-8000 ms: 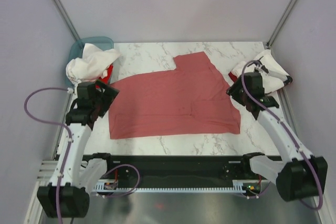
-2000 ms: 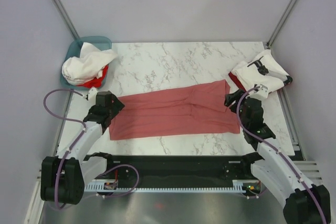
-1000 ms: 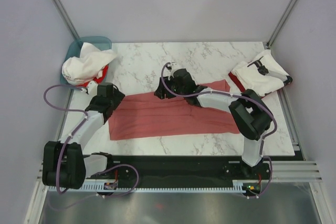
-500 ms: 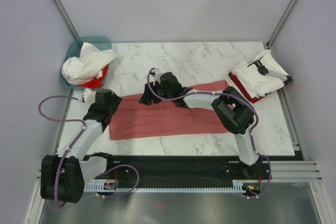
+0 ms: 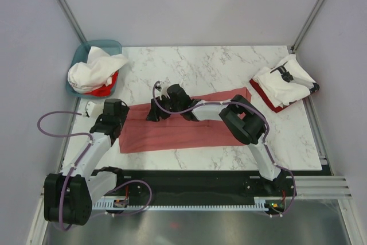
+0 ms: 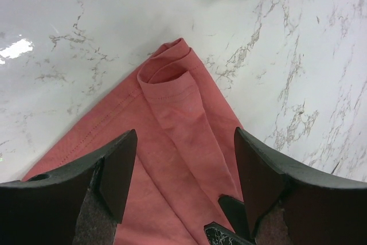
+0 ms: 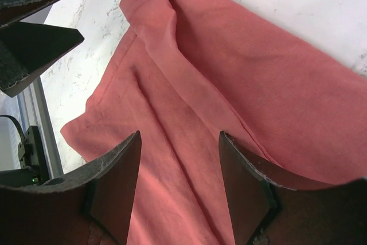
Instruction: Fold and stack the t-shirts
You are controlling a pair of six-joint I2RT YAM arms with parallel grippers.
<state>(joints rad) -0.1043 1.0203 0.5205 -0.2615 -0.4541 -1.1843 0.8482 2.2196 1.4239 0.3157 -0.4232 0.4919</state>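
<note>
A dusty salmon-red t-shirt [image 5: 195,124] lies folded into a long strip across the marble table [image 5: 189,67]. My left gripper [image 5: 122,114] hovers open over the strip's left end, where a sleeve [image 6: 172,84] is folded over. My right arm reaches far across the table, and its gripper [image 5: 151,114] stands open just above the same end. In the left wrist view my left gripper [image 6: 183,142] has only cloth below it, and the right fingertips [image 6: 232,213] show at the bottom. In the right wrist view my right gripper [image 7: 179,142] is empty over the shirt [image 7: 241,84].
A teal basket [image 5: 86,50] at the back left holds crumpled white and red t-shirts [image 5: 94,70]. A folded pile, white t-shirts on a red one [image 5: 284,81], sits at the right edge. The metal rail [image 5: 189,199] with the arm bases runs along the near edge.
The shirt went from spread wide to a narrow strip. In the last second my right gripper swept left along it to the left end; the left gripper barely moved.
</note>
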